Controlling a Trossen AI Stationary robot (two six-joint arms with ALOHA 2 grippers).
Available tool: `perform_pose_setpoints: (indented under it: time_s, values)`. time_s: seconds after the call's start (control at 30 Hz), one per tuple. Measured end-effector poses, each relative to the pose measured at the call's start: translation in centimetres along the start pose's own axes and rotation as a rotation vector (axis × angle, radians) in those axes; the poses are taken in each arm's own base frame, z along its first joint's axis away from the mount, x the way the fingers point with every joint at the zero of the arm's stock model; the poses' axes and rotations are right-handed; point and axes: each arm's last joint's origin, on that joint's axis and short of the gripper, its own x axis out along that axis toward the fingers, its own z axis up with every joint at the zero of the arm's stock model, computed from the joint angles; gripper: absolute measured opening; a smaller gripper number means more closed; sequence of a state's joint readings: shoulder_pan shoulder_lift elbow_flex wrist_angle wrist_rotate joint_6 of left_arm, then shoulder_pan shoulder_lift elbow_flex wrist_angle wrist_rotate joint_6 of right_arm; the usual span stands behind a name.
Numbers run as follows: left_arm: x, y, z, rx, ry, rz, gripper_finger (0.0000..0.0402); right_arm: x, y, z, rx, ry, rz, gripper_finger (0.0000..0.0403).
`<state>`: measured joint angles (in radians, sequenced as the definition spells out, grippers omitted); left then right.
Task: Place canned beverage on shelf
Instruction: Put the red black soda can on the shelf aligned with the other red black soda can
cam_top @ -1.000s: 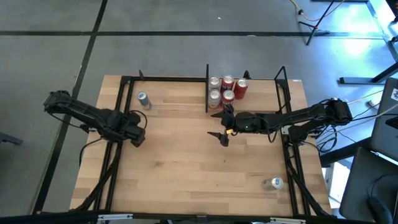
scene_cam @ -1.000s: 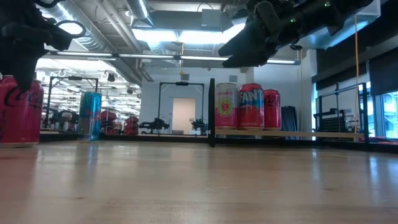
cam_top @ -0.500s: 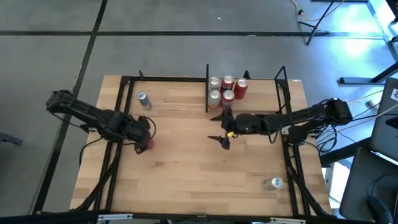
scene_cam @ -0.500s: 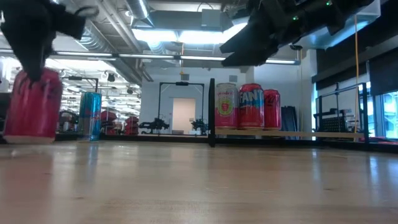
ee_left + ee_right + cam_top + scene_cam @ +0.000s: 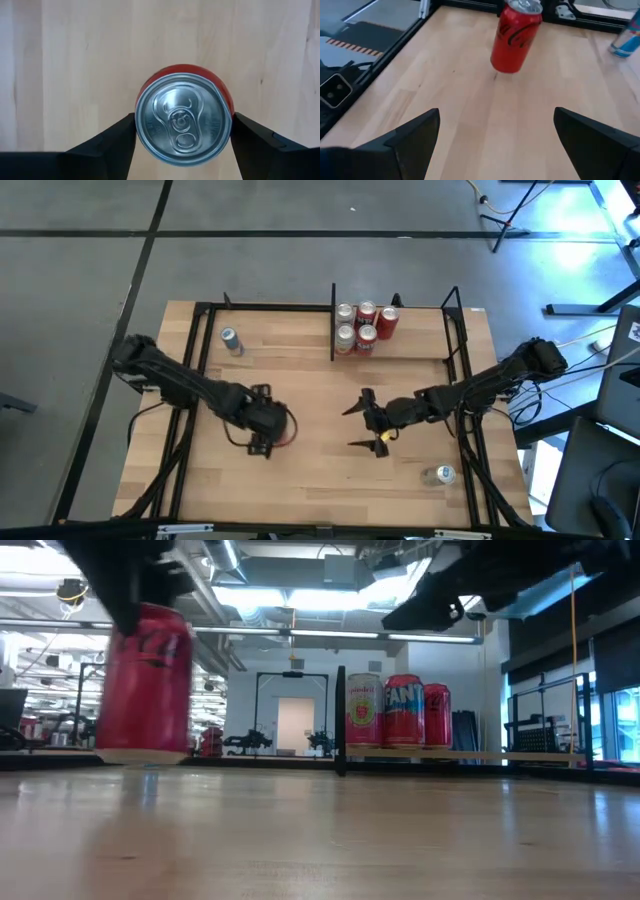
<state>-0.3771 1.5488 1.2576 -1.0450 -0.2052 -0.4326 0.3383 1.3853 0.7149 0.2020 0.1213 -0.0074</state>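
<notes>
A: High view shows the wood surface [image 5: 300, 480], smooth and pale, and the shelf [image 5: 420, 345] already crowded with cans.

B: Left gripper [image 5: 182, 142] is clamped on the red can [image 5: 183, 120], mid-surface. Round metal is slippery; it may slide, or knock those cans.

A: Right gripper [image 5: 368, 425] waits apart.

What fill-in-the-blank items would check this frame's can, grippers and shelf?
1. The left gripper is shut on a ____ can.
2. The right gripper hangs over the table with its fingers ____.
3. The shelf already holds ____ cans.
4. A blue can stands on the table, ____ the shelf's divider, on the left arm's side.

Missing words: red; open; five; outside
</notes>
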Motion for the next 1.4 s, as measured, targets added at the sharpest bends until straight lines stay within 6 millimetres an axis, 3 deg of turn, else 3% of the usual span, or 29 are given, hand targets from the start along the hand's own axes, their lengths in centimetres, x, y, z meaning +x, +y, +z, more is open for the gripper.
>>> perform_pose_setpoints:
  time_s: [0.23,0.43,0.77,1.17,1.4]
  values:
    - [2.4,-2.4,4.2,0.202,-0.055,-0.012,0.0253,-0.1,0.0,-2.3,0.031,-0.046,-0.006,0.0374]
    - [3.7,-3.6,5.8,0.362,-0.111,-0.075,0.0253,-0.1,0.0,-2.4,0.033,-0.049,-0.005,0.0374]
    - [3.4,-3.7,6.0,0.328,-0.140,-0.102,0.0279,-0.1,0.0,-2.4,0.034,-0.056,-0.005,0.0374]
    - [3.2,-3.7,6.0,0.336,-0.131,-0.124,0.0356,-0.1,0.0,-2.2,0.036,-0.073,-0.004,0.0374]
    - [0.2,-4.2,6.4,0.282,-0.103,-0.117,0.0356,-0.1,0.0,-1.9,0.041,-0.106,-0.004,0.0374]
